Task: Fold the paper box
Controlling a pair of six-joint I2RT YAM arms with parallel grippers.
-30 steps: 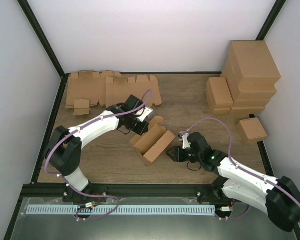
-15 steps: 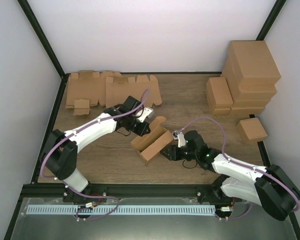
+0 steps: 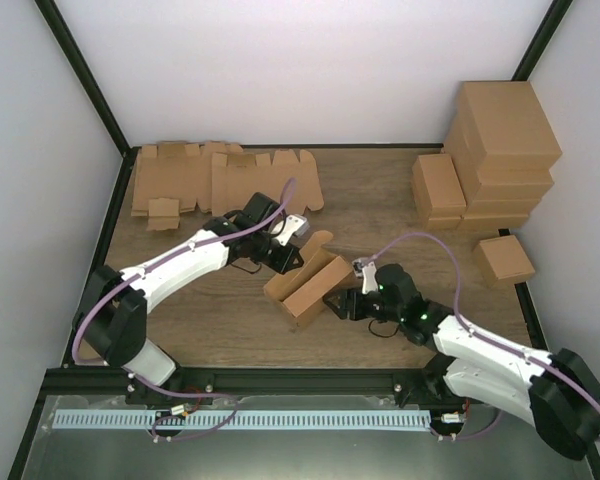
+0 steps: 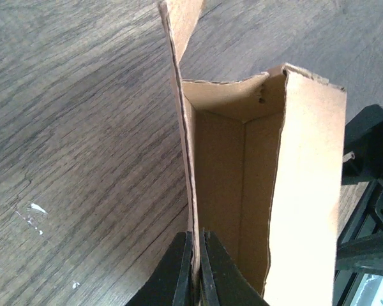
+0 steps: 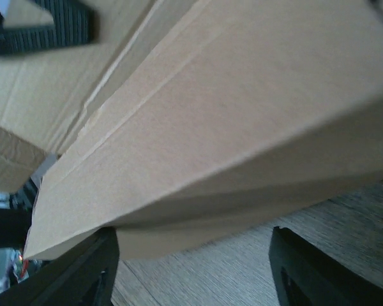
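Note:
The paper box (image 3: 308, 283) is a small brown cardboard box, partly folded, in the middle of the table with its long flap leaning over the opening. My left gripper (image 3: 288, 262) is shut on the box's far side wall; the left wrist view shows its fingertips (image 4: 179, 274) pinching that thin wall (image 4: 186, 159) beside the open inside (image 4: 230, 185). My right gripper (image 3: 338, 303) is open at the box's near right side. In the right wrist view the box's outer face (image 5: 198, 121) fills the frame just above the spread fingers (image 5: 83, 274).
Flat die-cut cardboard blanks (image 3: 215, 180) lie at the back left. A stack of folded brown boxes (image 3: 485, 155) stands at the back right, with one small box (image 3: 504, 259) near the right edge. Black frame rails (image 3: 280, 378) border the table.
The right gripper has opened wider against the box's near side. The long flap has swung over and the box has narrowed. The left gripper kept its hold and shifted slightly right.

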